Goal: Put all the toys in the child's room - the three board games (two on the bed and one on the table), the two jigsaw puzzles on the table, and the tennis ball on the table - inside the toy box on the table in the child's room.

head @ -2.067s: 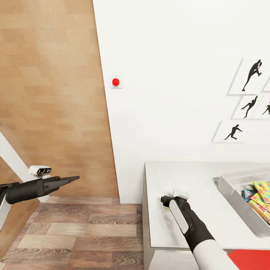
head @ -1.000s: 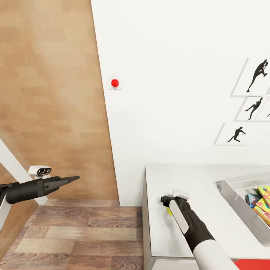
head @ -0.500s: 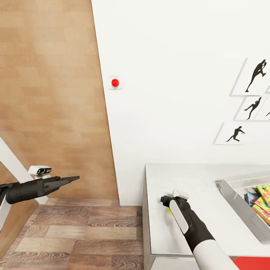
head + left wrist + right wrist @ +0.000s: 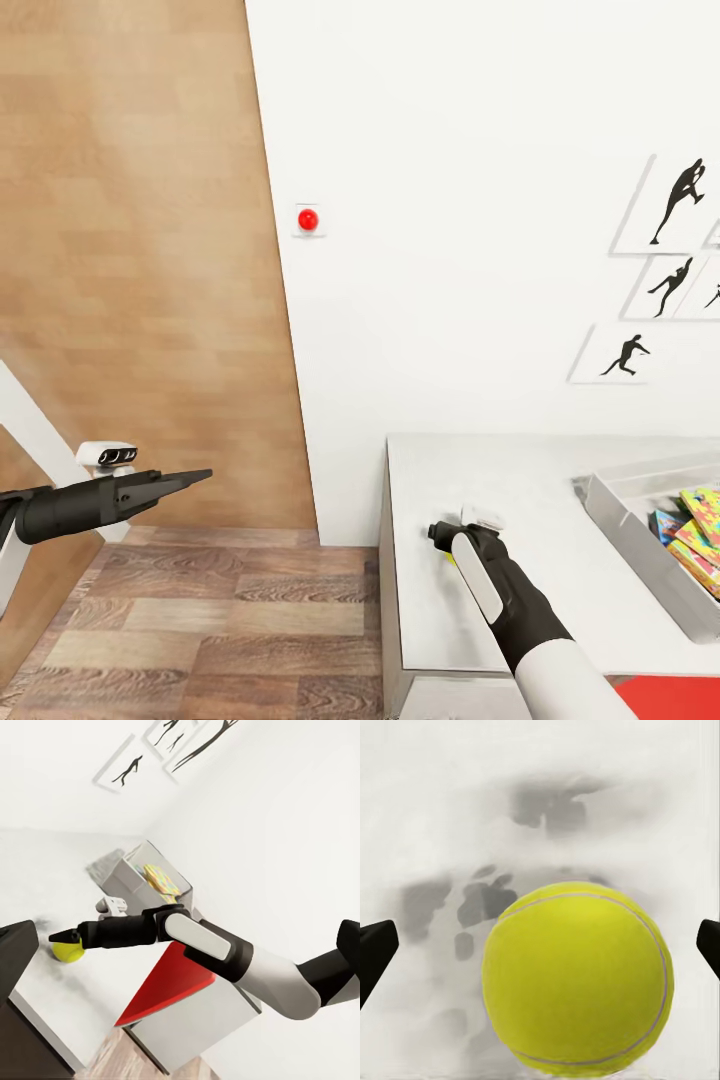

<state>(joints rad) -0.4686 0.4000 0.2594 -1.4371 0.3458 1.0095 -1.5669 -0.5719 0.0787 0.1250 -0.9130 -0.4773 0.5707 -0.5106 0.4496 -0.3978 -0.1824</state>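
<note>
The tennis ball [image 4: 577, 975] lies on the pale table [image 4: 560, 480] near its left end. In the head view only a yellow sliver of the ball [image 4: 452, 558] shows under my wrist. My right gripper [image 4: 540, 949] hangs open over it, one dark fingertip at each side, not touching. The left wrist view has the same gripper [image 4: 64, 939] right above the ball [image 4: 67, 952]. The light-grey toy box [image 4: 622, 512] stands at the table's right. It holds a jigsaw puzzle [image 4: 703, 503] and other colourful flat boxes. My left gripper [image 4: 195, 476] hovers open over the floor, holding nothing.
A red wall button [image 4: 308, 219] and black sports pictures [image 4: 665, 205] hang on the white wall behind the table. A wood panel [image 4: 140, 250] and plank floor [image 4: 230, 620] lie to the left. A red flat surface [image 4: 665, 695] shows below the table's front edge.
The head view has swung slightly back and forth. A yellow sliver of the ball has come into sight under my right wrist. Both arms have barely moved.
</note>
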